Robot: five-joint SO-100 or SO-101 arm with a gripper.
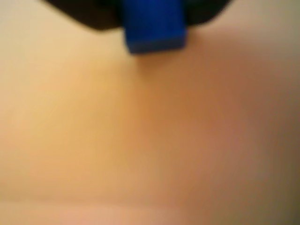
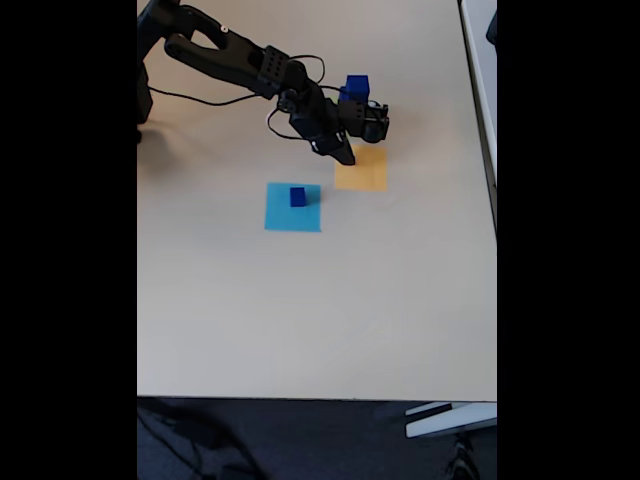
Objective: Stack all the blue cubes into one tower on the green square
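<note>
- blue cubes: one small cube [image 2: 298,197] sits on the light blue square [image 2: 293,208], nearer its top edge and a bit right of centre in the fixed view.
- another blue cube [image 2: 356,88] shows just behind the arm's wrist in the fixed view, up by the far part of the table; can't tell what it rests on, the arm hides its base.
- wrist view: a blue cube [image 1: 153,28] sits between the dark gripper parts at the top edge, lower face sticking out below them. claw looks closed around it, opening about the cube's width. frame is heavily blurred, so contact on the sides is not sharp.
- gripper [image 2: 344,152] in the fixed view hangs over the top left corner of the orange square [image 2: 361,170], tip pointing down; the held cube can't be made out from this angle.
- orange square is just right of and slightly above the light blue square, corners close, not overlapping.
- arm [image 2: 240,60] reaches in from the top left corner, cable looped beside it.
- table [image 2: 320,310]: wide bare surface below both squares to the near edge, open strip to the right edge as well.
</note>
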